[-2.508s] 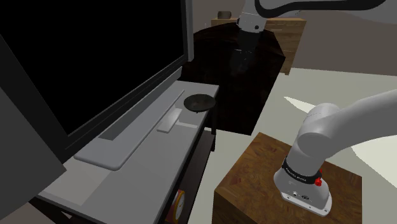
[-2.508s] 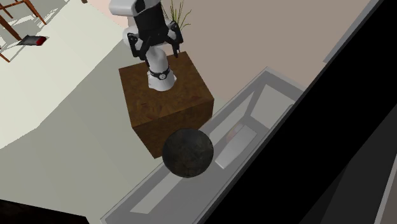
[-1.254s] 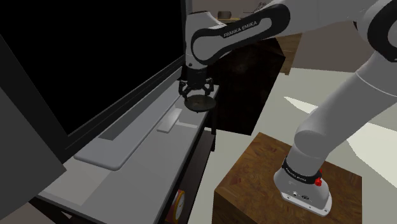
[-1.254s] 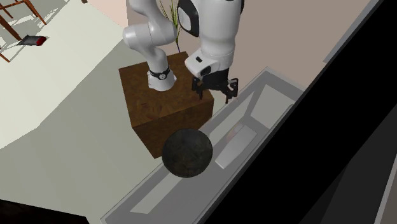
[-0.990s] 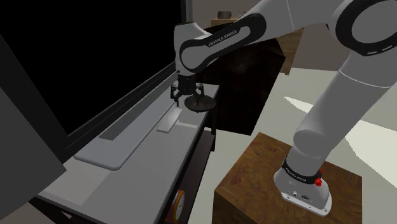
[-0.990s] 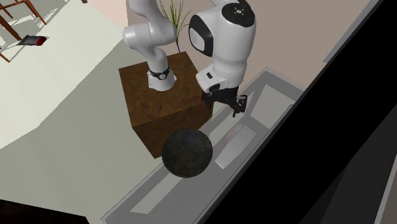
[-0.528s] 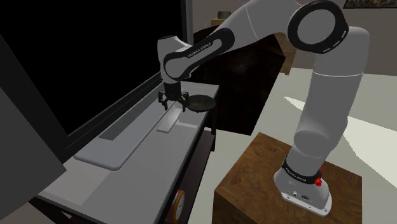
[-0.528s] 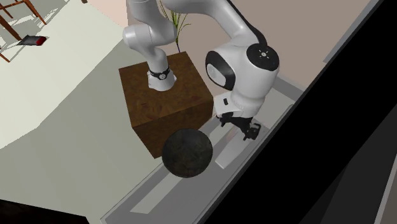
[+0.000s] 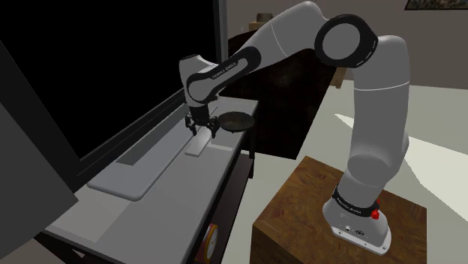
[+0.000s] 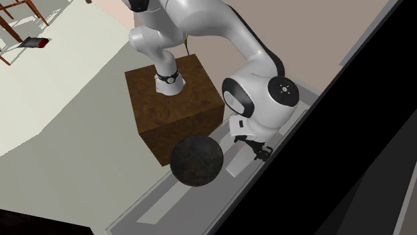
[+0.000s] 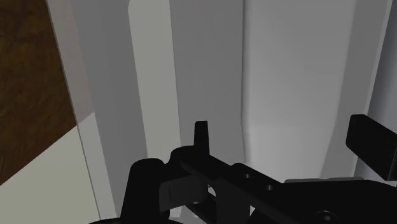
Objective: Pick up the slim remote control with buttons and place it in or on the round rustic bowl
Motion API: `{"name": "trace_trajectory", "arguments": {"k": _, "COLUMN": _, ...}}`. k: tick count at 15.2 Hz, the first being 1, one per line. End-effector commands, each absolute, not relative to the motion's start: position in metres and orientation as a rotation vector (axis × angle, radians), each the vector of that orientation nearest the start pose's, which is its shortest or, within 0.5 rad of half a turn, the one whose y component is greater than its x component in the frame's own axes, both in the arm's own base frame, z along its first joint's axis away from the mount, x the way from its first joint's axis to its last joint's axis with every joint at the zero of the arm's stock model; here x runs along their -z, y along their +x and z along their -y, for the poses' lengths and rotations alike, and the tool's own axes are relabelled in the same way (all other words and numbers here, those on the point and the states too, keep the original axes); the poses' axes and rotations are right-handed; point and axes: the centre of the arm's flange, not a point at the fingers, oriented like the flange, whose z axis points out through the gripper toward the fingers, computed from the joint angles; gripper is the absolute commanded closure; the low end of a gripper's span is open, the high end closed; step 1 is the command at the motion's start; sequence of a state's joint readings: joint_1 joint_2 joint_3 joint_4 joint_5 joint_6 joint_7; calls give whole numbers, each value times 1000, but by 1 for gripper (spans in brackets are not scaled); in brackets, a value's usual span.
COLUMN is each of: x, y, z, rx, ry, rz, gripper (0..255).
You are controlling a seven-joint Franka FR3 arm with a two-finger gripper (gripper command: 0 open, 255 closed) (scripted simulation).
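Television: one, with a wide black screen that stands along the back of the worktop on a flat pale grey foot.
Worktop: one, a long plain grey top that carries the television, the bowl and the remote.
Arm: one, white with dark joints. It rises from the stand and bends over to reach down at the worktop.
Stand: one brown wood-grained box on the floor beside the worktop.
Bowl: one, round, shallow and dark, with a rough mottled surface in the second exterior view. It sits at the worktop's end, near the corner.
Remote: one. It is a slim, flat, oblong bar drawn plain pale grey, and I cannot make out any buttons on it. It lies flat on the worktop between the television's foot and the front edge, just beside the bowl and apart from it. Its long side runs along the worktop.
Gripper: one, all black, pointing down over the remote's end nearer the bowl. In the wrist view its two fingers stand well apart with pale grey surface between them. I cannot tell whether they touch the remote.
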State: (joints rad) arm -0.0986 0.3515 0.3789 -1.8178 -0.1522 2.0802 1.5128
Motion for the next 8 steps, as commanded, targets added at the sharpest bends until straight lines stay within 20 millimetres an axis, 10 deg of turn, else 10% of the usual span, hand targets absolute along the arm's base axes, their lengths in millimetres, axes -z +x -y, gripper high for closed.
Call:
{"name": "trace_trajectory", "arguments": {"k": 1, "x": -336, "y": 614, "z": -152, "rx": -17, "ry": -2618, "rz": -1740, "gripper": 0}}
{"name": "trace_trajectory", "arguments": {"k": 8, "x": -327, "y": 614, "z": -152, "rx": -17, "ry": -2618, "rz": -1740, "gripper": 0}}
